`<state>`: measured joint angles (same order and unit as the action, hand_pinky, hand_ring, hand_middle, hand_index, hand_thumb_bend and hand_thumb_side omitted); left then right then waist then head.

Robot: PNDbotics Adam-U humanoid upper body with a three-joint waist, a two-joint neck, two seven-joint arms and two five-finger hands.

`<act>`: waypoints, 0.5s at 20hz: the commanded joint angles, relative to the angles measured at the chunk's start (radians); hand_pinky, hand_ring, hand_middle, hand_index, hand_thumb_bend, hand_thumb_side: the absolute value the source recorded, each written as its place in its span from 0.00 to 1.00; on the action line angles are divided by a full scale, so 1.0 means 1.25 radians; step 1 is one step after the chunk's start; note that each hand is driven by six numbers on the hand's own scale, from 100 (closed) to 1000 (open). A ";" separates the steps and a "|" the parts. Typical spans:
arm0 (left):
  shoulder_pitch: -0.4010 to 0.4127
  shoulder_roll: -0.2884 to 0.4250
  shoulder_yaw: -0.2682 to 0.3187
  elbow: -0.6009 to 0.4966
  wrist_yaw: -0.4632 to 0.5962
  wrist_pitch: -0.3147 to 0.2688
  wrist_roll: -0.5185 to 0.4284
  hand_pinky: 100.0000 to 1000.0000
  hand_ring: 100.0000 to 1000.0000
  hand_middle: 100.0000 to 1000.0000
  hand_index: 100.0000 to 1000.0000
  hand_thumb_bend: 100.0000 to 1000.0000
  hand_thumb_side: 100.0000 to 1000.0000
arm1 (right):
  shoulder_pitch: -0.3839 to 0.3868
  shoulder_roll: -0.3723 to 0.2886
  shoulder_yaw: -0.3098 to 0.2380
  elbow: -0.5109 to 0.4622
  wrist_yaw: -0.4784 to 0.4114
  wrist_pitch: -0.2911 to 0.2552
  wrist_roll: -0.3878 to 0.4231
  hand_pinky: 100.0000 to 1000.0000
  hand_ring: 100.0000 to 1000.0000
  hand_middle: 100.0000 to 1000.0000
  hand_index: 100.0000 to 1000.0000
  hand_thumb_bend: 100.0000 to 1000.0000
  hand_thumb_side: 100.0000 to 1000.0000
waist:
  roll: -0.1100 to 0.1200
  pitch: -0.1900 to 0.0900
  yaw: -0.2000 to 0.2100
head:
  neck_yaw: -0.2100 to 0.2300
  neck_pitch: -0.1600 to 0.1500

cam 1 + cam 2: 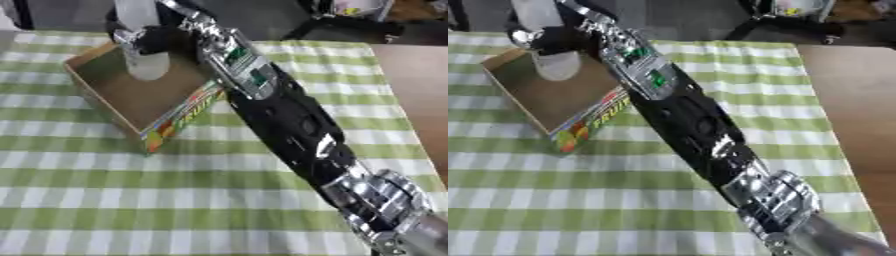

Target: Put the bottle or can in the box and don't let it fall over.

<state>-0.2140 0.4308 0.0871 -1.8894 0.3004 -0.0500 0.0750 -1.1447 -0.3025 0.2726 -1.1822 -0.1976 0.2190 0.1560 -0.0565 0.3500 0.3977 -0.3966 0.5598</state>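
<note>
A pale translucent bottle (144, 60) is held upright with its base down above an open cardboard box (179, 119). The box has a brown inside and a colourful printed side, and sits at the back left of the table. My right hand (156, 39) reaches in from the lower right along a long black and silver arm. Its dark fingers are curled round the middle of the bottle. The bottle's top runs out of the picture's upper edge. The base does not touch the box floor. My left hand shows in neither view.
A green and white checked cloth (131, 200) covers most of the table. Bare brown tabletop (411, 85) lies at the right edge. Dark objects (350, 22) sit beyond the table's far edge.
</note>
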 commanded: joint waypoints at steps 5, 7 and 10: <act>-0.011 0.023 0.001 -0.016 0.003 0.000 -0.004 0.94 0.82 0.94 0.84 0.02 0.83 | -0.023 0.018 -0.001 0.033 0.026 -0.047 -0.018 0.97 1.00 1.00 0.48 0.00 0.00 | 0.002 -0.013 0.006 | -0.006 -0.013; -0.011 0.023 0.001 -0.016 0.002 0.001 -0.004 0.94 0.82 0.94 0.84 0.02 0.83 | -0.022 0.015 0.003 0.025 0.036 -0.078 0.009 0.98 1.00 1.00 0.80 0.00 0.00 | 0.001 -0.013 0.005 | -0.006 -0.013; -0.011 0.023 0.002 -0.016 0.002 0.001 -0.005 0.94 0.82 0.94 0.84 0.02 0.83 | -0.019 0.009 0.006 0.018 0.085 -0.132 0.079 1.00 1.00 1.00 1.00 0.00 0.36 | 0.001 -0.013 0.005 | -0.005 -0.013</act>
<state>-0.2193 0.4308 0.0836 -1.8930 0.3029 -0.0479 0.0714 -1.1446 -0.2764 0.2839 -1.1333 -0.1125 0.0793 0.2269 -0.0637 0.3509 0.4023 -0.4017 0.5554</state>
